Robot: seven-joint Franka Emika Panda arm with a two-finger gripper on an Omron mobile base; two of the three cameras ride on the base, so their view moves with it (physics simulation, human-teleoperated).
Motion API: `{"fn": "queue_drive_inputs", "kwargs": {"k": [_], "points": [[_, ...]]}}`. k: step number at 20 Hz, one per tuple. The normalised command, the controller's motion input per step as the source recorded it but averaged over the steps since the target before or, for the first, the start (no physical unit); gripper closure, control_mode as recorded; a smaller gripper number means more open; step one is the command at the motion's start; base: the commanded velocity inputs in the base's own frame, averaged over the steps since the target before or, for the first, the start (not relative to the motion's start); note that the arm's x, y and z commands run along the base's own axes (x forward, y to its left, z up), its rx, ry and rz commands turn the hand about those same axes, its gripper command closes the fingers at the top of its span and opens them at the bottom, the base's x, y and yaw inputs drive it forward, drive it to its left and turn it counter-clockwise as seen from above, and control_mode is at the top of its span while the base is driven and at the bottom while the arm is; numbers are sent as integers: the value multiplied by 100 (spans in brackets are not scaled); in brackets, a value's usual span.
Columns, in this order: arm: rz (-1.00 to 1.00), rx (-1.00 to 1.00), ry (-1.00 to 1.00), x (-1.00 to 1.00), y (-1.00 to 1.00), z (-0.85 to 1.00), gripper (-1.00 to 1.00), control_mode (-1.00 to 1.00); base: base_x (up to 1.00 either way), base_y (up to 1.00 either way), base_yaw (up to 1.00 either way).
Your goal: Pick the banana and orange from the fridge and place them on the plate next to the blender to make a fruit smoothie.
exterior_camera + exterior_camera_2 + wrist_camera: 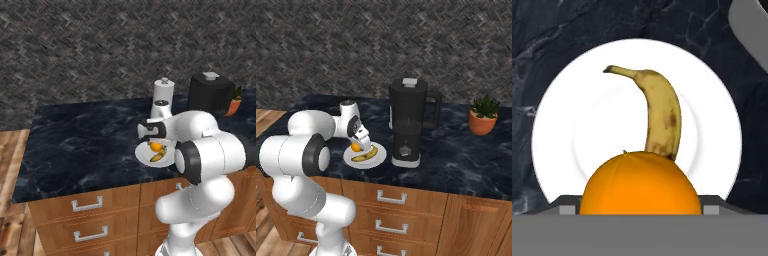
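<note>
Orange sitting low-centre between wide jaws, holding over plate; banana lying lengthwise toward upper frame.

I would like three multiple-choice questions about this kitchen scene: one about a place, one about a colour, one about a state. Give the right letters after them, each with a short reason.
1. Where does the banana lie?
A. on the floor
B. on the white plate
C. on a chair

2. What colour is the plant pot?
A. blue
B. white
C. orange-brown

3. How are the drawers under the counter?
A. all shut
B. all pulled out
C. one hanging open

Answers: 1 B, the hand view shows it lying across the plate; 2 C, the right base view shows it plainly; 3 A, every drawer front sits flush.
</note>
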Motion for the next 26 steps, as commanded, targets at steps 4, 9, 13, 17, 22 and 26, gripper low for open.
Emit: {"fn": "queue_drive_inputs", "kwargs": {"k": [4,9,13,17,22,26], "points": [[0,0,-6,16,0,-59,100,-100,0,0,0],[0,0,-9,0,2,-43,-100,-100,0,0,0],[0,0,-10,0,0,-12,-100,-100,0,0,0],[-3,0,-11,-2,0,12,-100,-100,0,0,0],[-10,0,-2,-9,-4,74,-100,-100,0,0,0],[-10,0,-2,-24,-3,70,-100,-100,0,0,0]]}}
